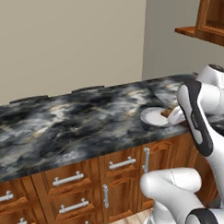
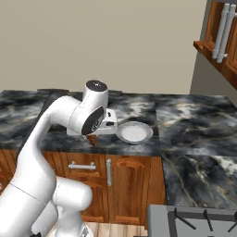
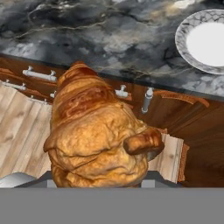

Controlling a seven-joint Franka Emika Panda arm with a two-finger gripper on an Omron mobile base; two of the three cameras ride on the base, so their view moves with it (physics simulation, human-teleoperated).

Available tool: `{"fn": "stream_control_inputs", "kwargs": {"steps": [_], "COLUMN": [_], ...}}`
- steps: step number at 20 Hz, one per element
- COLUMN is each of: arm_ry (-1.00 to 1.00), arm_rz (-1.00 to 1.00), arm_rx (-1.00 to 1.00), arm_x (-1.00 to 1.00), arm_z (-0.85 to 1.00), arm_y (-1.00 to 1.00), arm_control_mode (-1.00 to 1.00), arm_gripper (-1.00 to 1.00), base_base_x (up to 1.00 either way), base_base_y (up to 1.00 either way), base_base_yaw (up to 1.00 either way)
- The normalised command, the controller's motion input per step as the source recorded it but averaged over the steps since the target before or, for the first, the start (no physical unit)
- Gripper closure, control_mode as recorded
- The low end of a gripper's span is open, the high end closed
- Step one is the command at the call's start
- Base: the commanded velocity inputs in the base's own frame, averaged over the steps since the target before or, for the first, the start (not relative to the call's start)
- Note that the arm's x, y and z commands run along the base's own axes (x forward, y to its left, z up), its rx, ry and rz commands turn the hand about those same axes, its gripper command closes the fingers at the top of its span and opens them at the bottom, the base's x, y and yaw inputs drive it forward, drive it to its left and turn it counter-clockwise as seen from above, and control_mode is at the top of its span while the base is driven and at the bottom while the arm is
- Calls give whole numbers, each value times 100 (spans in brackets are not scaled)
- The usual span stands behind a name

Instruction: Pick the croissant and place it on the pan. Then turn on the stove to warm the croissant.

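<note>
The croissant [image 3: 94,140], a golden-brown pastry, looms large in the hand view and hides the fingertips that hold it. It hangs over the front edge of the dark marble counter [image 3: 87,39]. In the right base view my gripper [image 2: 95,135] is shut on the croissant [image 2: 92,138], just left of the round white plate [image 2: 134,133]. From the left base, the croissant [image 1: 167,113] peeks out between the plate [image 1: 153,116] and the white hand. A corner of the grey stove [image 2: 194,222] with dark grates shows at the bottom right. The pan is out of view.
Wooden drawers and cabinet doors with silver handles [image 1: 121,163] run below the counter. A wooden wall cabinet [image 2: 222,41] hangs at the upper right. The counter turns a corner toward the stove [image 2: 199,176]. A wood floor [image 3: 22,131] lies under the hand.
</note>
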Motion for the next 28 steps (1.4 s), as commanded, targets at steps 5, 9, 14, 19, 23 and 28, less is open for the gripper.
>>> {"fn": "stream_control_inputs", "kwargs": {"steps": [5, 9, 14, 19, 23, 28], "arm_ry": [0, 0, 0, 0, 0, 0], "arm_rz": [0, 0, 0, 0, 0, 0], "arm_rx": [-12, -3, 0, 0, 0, 0], "arm_x": [-8, -7, 0, 0, 0, 0], "arm_z": [-12, -13, -19, -15, -6, -1], "arm_y": [33, 14, 0, 0, 1, 0], "arm_control_mode": [-100, -100, -100, -100, -100, -100], "arm_gripper": [100, 100, 100, 100, 100, 100], "base_base_x": [0, 0, 0, 0, 0, 0], "base_base_y": [0, 0, 0, 0, 0, 0], "base_base_yaw": [0, 0, 0, 0, 0, 0]}}
